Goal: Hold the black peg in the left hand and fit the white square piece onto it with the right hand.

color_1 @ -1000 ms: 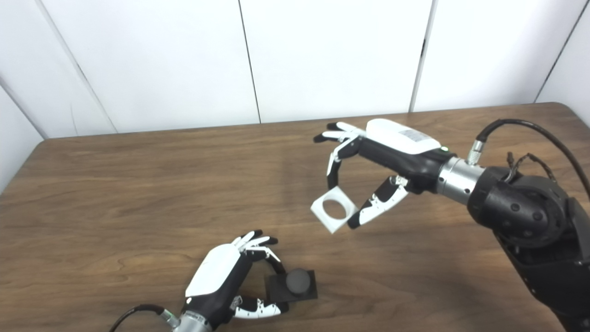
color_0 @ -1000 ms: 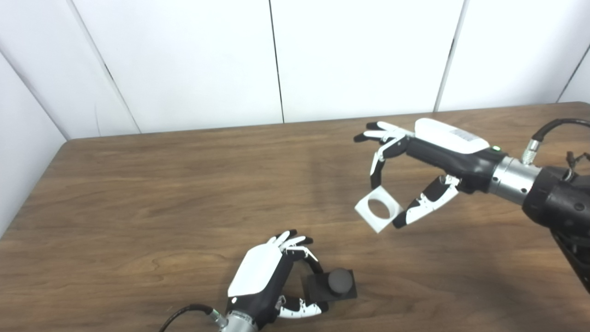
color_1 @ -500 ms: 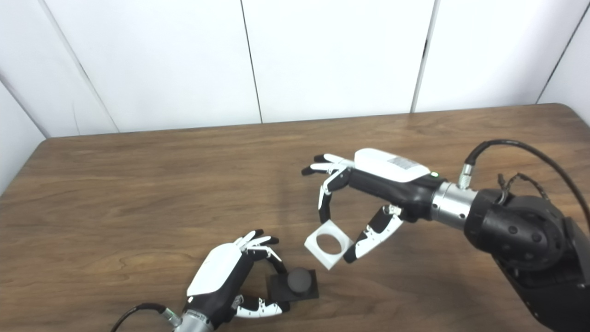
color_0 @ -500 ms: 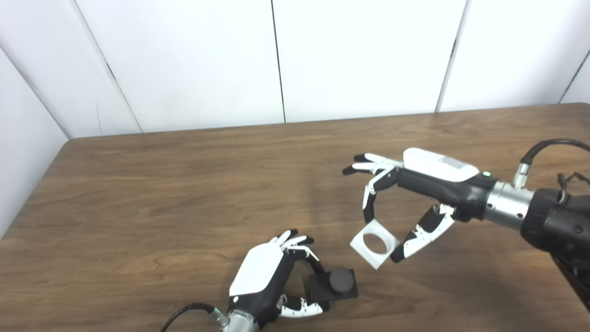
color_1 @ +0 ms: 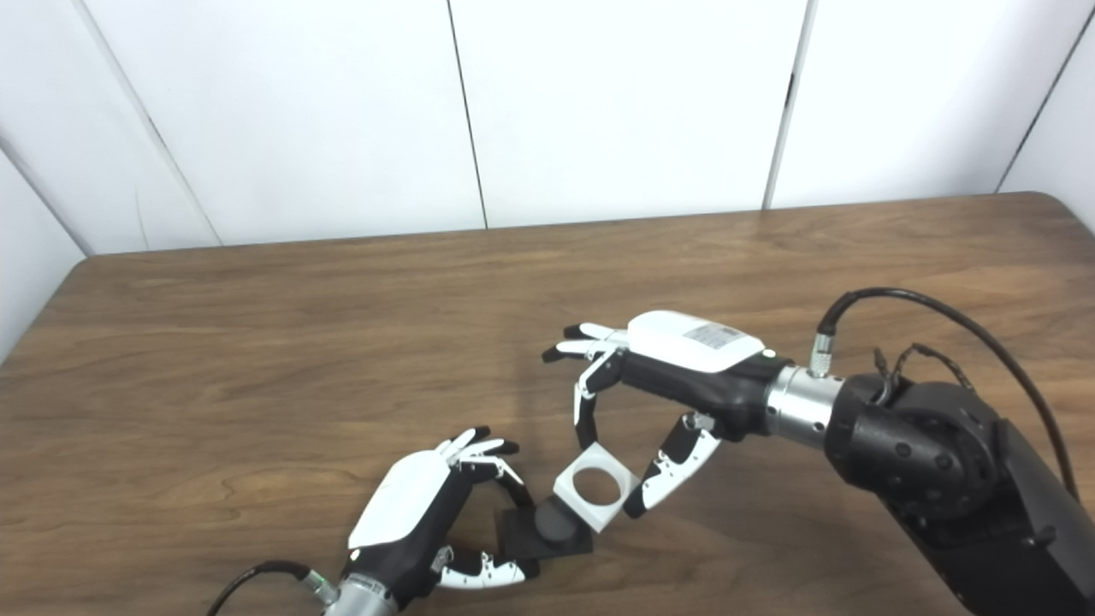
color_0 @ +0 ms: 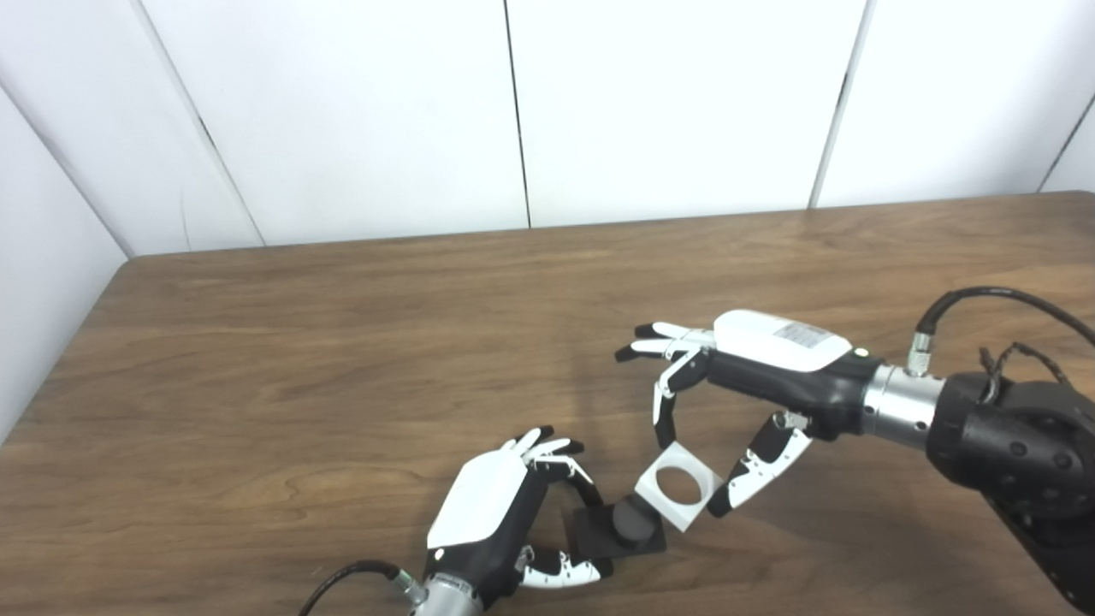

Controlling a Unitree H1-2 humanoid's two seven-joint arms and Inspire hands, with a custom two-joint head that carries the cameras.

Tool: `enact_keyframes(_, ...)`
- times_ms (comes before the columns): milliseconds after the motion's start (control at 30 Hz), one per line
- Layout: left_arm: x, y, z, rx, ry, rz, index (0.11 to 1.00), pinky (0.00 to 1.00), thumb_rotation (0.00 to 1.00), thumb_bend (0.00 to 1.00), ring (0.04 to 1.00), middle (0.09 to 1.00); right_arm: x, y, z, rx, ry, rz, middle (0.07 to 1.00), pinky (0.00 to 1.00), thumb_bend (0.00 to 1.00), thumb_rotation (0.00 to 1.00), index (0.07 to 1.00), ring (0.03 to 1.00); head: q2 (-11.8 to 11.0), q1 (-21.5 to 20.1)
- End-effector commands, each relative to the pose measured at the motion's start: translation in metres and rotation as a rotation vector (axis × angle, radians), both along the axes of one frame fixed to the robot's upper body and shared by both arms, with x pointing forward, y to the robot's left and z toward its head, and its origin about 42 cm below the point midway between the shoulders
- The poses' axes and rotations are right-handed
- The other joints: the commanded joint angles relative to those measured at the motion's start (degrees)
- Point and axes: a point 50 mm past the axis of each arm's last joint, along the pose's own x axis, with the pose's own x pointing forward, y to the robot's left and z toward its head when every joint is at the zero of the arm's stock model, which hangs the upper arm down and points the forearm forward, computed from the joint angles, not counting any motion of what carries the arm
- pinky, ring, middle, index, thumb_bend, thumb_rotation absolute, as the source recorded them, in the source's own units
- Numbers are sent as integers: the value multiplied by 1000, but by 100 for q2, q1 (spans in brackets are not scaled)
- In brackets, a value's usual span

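The black peg (color_0: 631, 523), a short round post on a flat black square base (color_0: 590, 535), rests on the table near the front edge. My left hand (color_0: 496, 513) is shut on the base's left side, a finger behind it and the thumb in front. The white square piece (color_0: 678, 486), with a round hole through it, hangs tilted between a finger and the thumb of my right hand (color_0: 727, 402). Its lower left corner overlaps the peg's right edge in both views. The hole sits up and to the right of the peg.
The brown wooden table (color_0: 342, 342) runs back to white wall panels (color_0: 513, 111). Its left edge (color_0: 60, 368) shows in the left eye view. My right forearm, with a black cable (color_1: 941, 316), crosses the table's right side.
My right hand has carried the white square piece down and to the left, from mid-air above the table to the right edge of the peg. The left hand and the peg have stayed put.
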Motion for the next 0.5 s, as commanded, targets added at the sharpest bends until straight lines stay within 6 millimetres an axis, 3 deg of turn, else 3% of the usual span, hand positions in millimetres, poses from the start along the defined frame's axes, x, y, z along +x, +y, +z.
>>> enact_keyframes(0,1,-8,4,-8,-15,-2,490,978,74,493,969,862,5,5,12,4,-61,18,940,966,525,152,489,1000,5,18)
enact_keyframes(467,1,-9,5,-6,-14,-5,491,978,75,493,970,866,7,17,-3,4,-50,41,942,979,525,154,490,1000,29,61)
